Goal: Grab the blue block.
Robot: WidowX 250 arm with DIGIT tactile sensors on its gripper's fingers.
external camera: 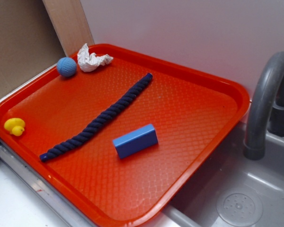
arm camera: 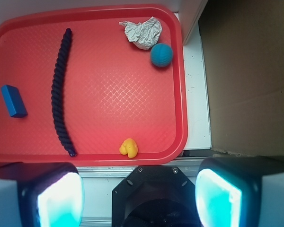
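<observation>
End effector (arm camera: 139, 196) spread, empty | smooth blue block (external camera: 135, 140) | twisted rope (external camera: 97, 118) | textured red tray (external camera: 189, 118)

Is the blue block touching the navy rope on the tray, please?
No, the blue block lies apart from the rope, with bare red tray showing between them.

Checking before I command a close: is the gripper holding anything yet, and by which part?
Nothing is held. The gripper is open and empty, off the near edge of the tray. The blue block lies untouched beyond the rope.
</observation>
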